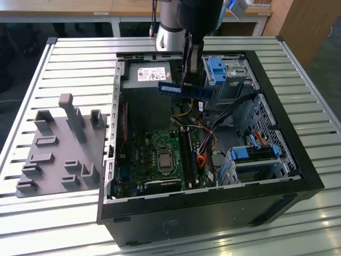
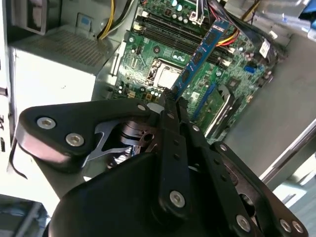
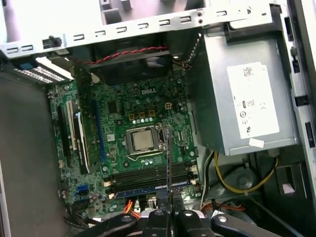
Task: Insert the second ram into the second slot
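**Open computer case (image 1: 213,213) on a slatted counter (image 1: 69,64).** The arm (image 1: 170,32) is cut off by the upper edge of the exterior view. The pincer (image 1: 187,80) is clenched on the second ram (image 1: 186,89), gripping its upper long edge. The stick hangs level in the air over the case interior, near the power supply (image 1: 149,74) and well apart from the motherboard (image 1: 138,160).

In the first wrist view the second ram (image 3: 168,163) appears edge-on as a thin line, so its faces are hidden. It crosses the memory slots (image 3: 148,174) beside the processor socket (image 3: 143,140). A blue strip along one slot can be made out clearly.

In the second wrist view the black linkage of the pincer (image 2: 170,98) covers much of the board, and the second ram (image 2: 200,54) juts out beyond it.

Blue drive-bay clips (image 1: 216,69) stand just behind the stick, and black cables (image 1: 229,109) run below it. A grey fixture plate (image 1: 58,149) lies on the counter at the exterior view's left.
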Controlling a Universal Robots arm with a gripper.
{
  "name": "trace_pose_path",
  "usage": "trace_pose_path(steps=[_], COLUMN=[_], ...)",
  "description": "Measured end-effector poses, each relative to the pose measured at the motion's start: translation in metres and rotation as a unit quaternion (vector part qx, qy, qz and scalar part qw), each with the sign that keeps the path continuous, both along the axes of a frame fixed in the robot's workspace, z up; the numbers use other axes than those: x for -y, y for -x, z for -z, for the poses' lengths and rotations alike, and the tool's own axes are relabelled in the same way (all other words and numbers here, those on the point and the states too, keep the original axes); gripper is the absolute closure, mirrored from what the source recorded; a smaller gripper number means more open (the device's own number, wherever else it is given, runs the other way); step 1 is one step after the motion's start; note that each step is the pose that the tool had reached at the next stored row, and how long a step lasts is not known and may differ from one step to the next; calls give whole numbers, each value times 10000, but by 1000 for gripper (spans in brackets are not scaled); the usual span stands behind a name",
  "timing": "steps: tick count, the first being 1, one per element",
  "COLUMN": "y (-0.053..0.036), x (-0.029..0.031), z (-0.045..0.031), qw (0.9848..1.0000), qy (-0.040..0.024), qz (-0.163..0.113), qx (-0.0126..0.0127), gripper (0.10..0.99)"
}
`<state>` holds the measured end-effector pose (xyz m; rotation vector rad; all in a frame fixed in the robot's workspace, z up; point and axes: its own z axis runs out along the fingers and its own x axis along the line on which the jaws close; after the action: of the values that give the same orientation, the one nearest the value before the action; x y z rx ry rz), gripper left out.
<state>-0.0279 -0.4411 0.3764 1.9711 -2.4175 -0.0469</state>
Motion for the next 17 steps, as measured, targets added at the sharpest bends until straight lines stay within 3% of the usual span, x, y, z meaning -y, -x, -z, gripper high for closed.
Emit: trace_pose_path(steps=[5,9,13,17], y=[0,0,0,0], x=[0,0,0,0], z=[15,27,39,51], qw=[9990,9967,9931,9881], qy=[11,19,28,37], qz=[449,817,1175,1539], qx=[0,0,0,0], gripper=[949,949,949,949])
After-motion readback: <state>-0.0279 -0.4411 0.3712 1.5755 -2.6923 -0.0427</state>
